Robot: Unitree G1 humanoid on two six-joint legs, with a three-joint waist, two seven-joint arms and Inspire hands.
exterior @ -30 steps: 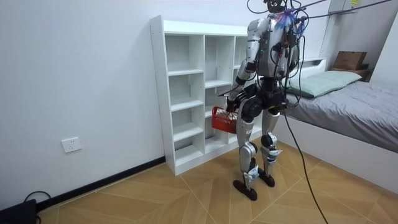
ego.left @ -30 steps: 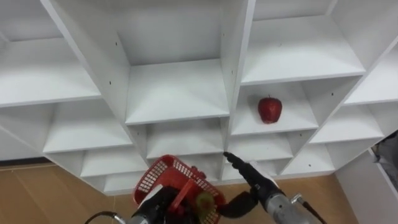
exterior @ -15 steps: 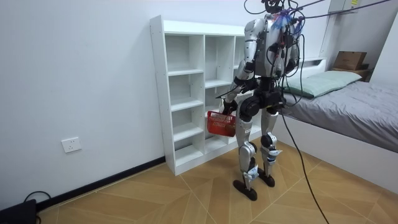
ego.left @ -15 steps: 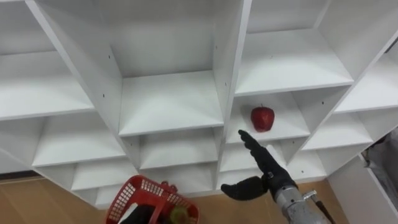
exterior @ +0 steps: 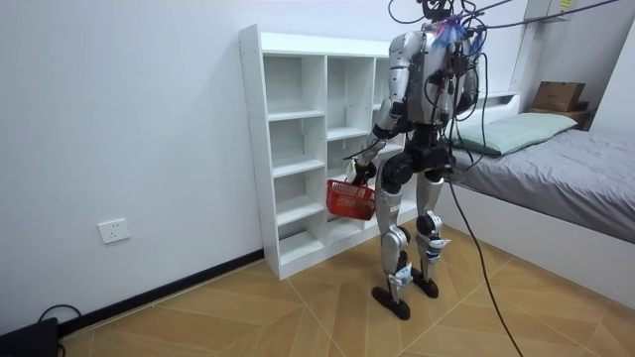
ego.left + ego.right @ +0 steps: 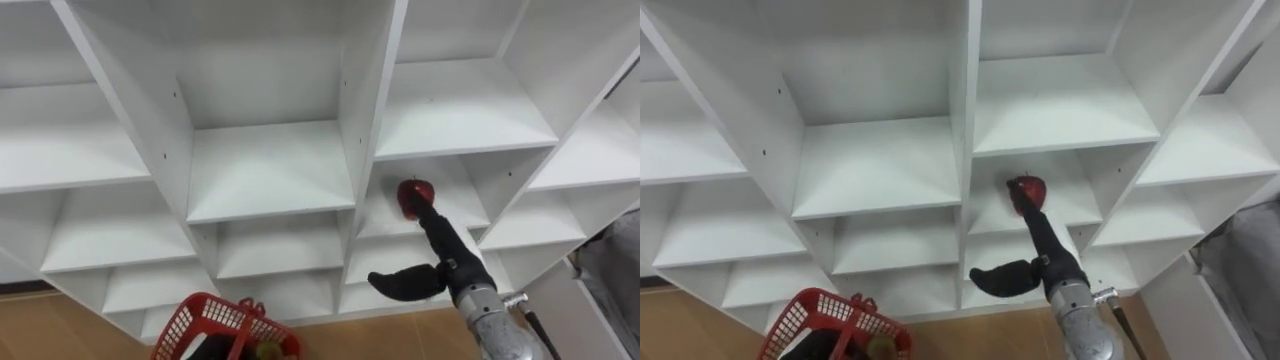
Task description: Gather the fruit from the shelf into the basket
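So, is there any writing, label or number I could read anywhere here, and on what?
None can be read.
The white closet, the red apple and the red basket bear no print; the cardboard box by the bed is too small to tell.

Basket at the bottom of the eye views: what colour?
The basket is red, with open lattice walls. It shows best in the left eye view.

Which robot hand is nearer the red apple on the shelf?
Right. The right hand reaches into the compartment, up against the apple; the left hand holds the red basket well below.
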